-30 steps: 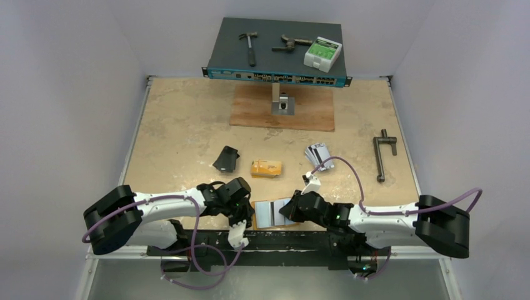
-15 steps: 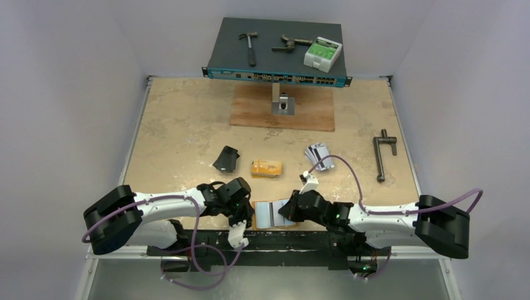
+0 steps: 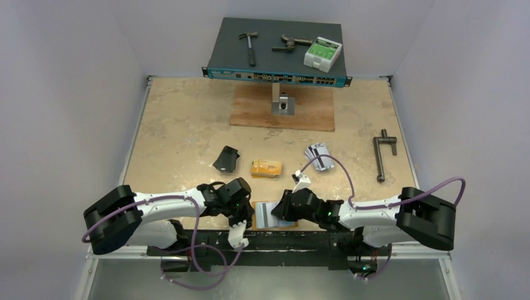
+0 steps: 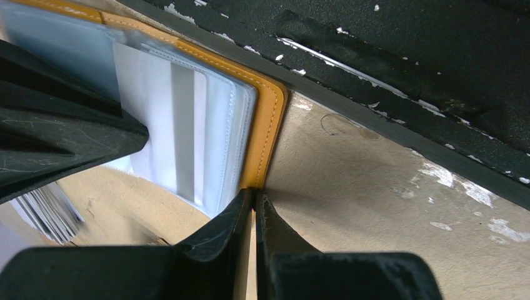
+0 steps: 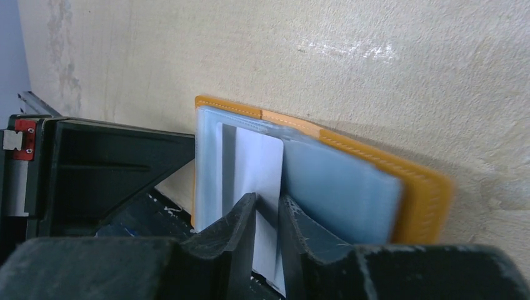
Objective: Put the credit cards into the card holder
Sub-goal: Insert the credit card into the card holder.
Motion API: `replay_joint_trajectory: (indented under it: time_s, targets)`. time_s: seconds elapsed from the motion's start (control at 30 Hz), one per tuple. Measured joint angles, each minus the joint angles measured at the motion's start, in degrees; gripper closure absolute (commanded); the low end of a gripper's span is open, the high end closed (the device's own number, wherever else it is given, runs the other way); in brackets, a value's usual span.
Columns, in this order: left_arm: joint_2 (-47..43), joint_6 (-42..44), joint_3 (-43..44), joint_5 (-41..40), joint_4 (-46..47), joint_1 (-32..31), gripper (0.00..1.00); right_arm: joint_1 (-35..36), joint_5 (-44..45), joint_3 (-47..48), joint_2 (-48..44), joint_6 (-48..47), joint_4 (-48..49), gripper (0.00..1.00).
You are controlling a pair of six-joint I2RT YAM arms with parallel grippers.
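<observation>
The holder (image 3: 264,214) lies open at the near edge of the table (image 3: 187,125), about midway across, its near side right against the black rail (image 4: 387,75). The left gripper (image 4: 253,203) has its fingers together, pinched on the holder's orange border at a corner. The right gripper (image 5: 267,215) sits over the holder's right part with its fingers a little apart; the white face of a card (image 5: 259,162) shows through the gap, and I cannot tell whether they touch it. The card looks only partly inside a clear sleeve, its right edge sticking out toward the holder's middle, so the main risk is that it slides back out or cocks in the sleeve mouth if the right fingers lift or drag across it; a push off the sleeve's line could buckle the soft plastic and jam the card. The left hold is on a thin strip of border only; a hard shove from the right could pivot the holder about that pinch or pull it free, and then it might ride onto the rail or off the table. The two grippers are very near each other over a small thing, so a sideways move by either risks a knock. There is no room on the near side; there is open table far of the holder, up to the yellow stack (image 3: 266,167), the silver stack (image 3: 319,154) and the black case (image 3: 226,159), all well apart from it.
</observation>
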Motion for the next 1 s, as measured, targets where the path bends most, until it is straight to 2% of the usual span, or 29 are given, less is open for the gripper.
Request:
replay_joint_trajectory:
  time_s: [0.1,0.13,0.17,0.2,0.53,0.77,1.0]
  targets:
    - [0.0,0.0,0.0,-0.1,0.0,-0.1,0.95,0.0,0.0,0.2,-0.3,0.5,-0.9,0.76]
    - [0.0,0.0,0.0,-0.2,0.0,-0.2,0.95,0.0,0.1,0.3,-0.7,0.5,-1.9,0.58]
    - [0.0,-0.1,0.0,-0.2,0.0,-0.3,0.95,0.0,0.3,0.6,-1.2,0.5,-2.9,0.47]
    - [0.0,-0.1,0.0,-0.1,0.0,-0.3,0.95,0.0,0.5,1.0,-1.7,0.9,-4.3,0.45]
    - [-0.5,-0.5,0.0,-0.2,-0.9,-0.4,0.96,0.9,3.5,6.7,-5.5,-0.7,-19.5,0.44]
    - [-1.0,-1.3,0.0,-0.4,-1.6,-0.6,0.96,3.1,4.5,8.8,-2.0,-0.8,-19.4,0.46]
    - [-1.2,-2.1,0.0,-0.8,-1.8,-0.6,0.96,6.7,6.4,14.1,6.3,-0.7,-16.9,0.47]
